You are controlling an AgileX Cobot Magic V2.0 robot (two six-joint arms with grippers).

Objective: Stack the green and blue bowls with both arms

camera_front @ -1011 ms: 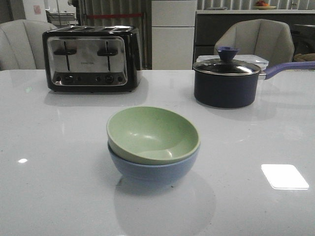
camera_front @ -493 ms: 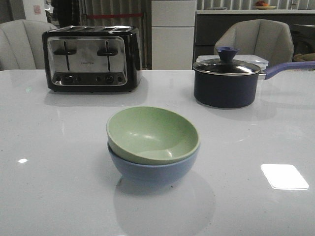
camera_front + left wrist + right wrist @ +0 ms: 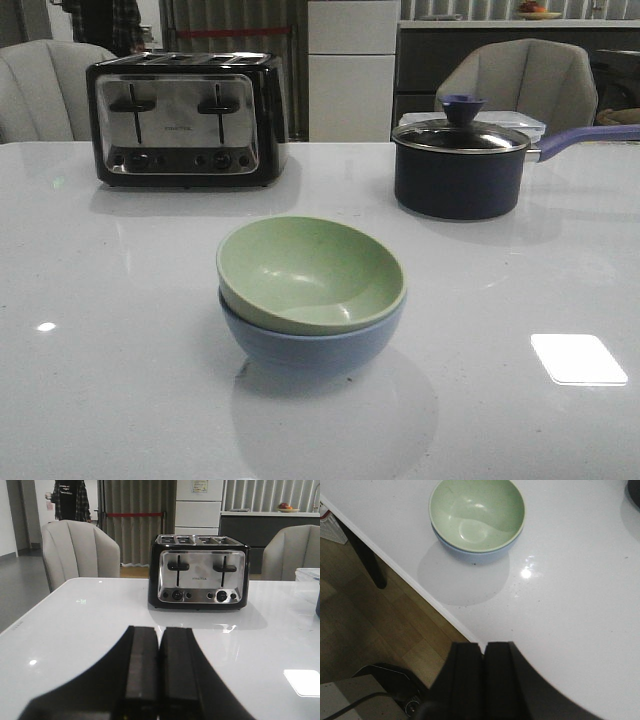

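Observation:
The pale green bowl (image 3: 305, 268) sits nested, slightly tilted, inside the blue bowl (image 3: 310, 347) at the middle of the white table (image 3: 120, 380). In the right wrist view the green bowl (image 3: 477, 511) and the blue bowl (image 3: 480, 556) beneath it lie well away from my right gripper (image 3: 483, 645), which is shut with nothing in it, above the table's edge. My left gripper (image 3: 159, 630) is shut and empty too, high over the table and facing the toaster. Neither gripper shows in the front view.
A black and chrome toaster (image 3: 185, 120) stands at the back left. A dark navy saucepan (image 3: 460, 165) with a glass lid and purple handle is at the back right. Chairs stand behind the table. The table edge (image 3: 415, 585) drops to a wooden floor.
The bowls and both arms have not moved. Only a person in the far background has shifted.

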